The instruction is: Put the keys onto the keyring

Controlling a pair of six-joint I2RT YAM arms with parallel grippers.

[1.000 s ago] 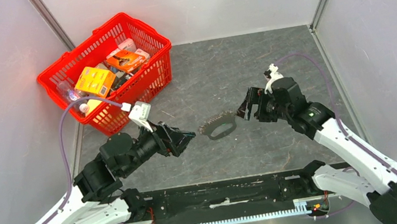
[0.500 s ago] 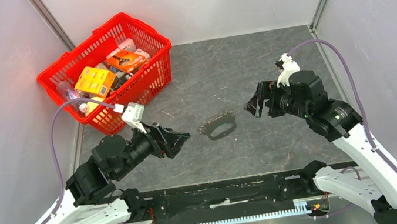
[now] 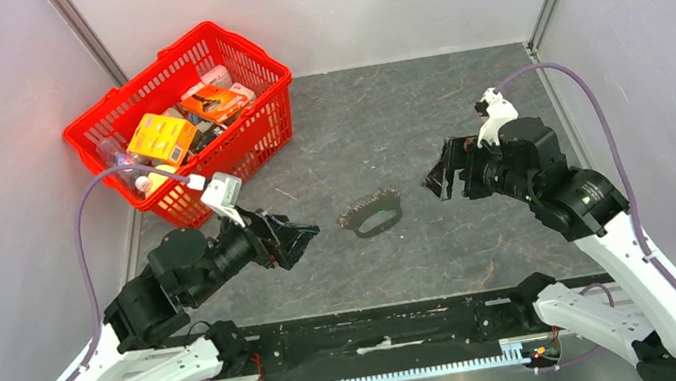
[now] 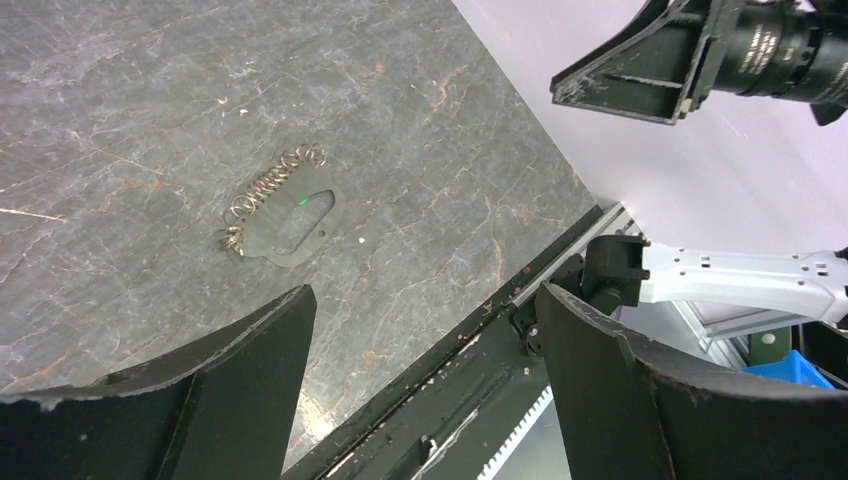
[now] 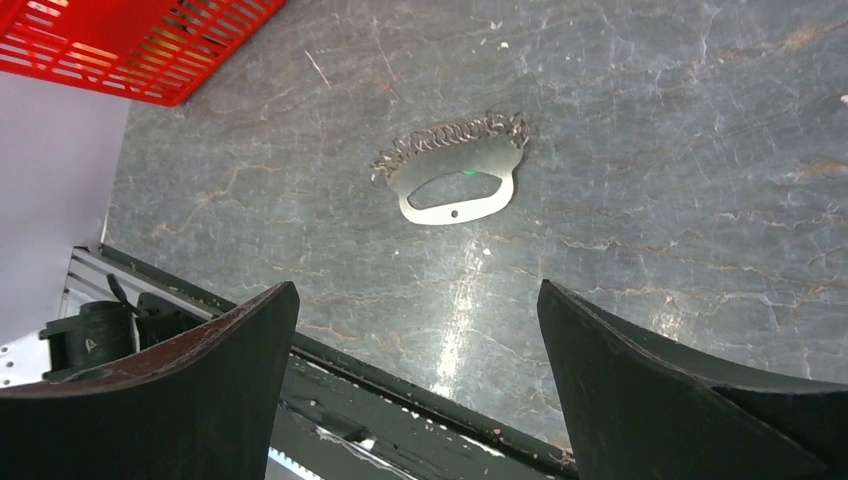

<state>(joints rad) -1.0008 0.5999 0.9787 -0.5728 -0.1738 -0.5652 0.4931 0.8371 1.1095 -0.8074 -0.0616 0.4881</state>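
The keyring (image 3: 371,214) lies flat on the desk (image 3: 383,113) between the two arms and apart from both, a spot that either one can reach. It is a thin grey plate with an oval opening and a row of small wire loops bunched along its far edge. The keys (image 5: 468,171) show only as a green speck at the rim of that opening, too small to tell whether it is hooked on or merely lying there. On the left arm (image 3: 175,275), the left jaws stand wide apart and empty, well above the desk and aimed at the keyring from its left. On the right arm (image 3: 567,197), the right jaws are equally spread with nothing between them, and face it from a little lower on the other side. Only the right wrist view frames the keyring between its own fingers, so I judge only that arm is lined up for an approach, with no grasp yet made. The red basket (image 3: 267,65) of packets stands well apart at the far left.
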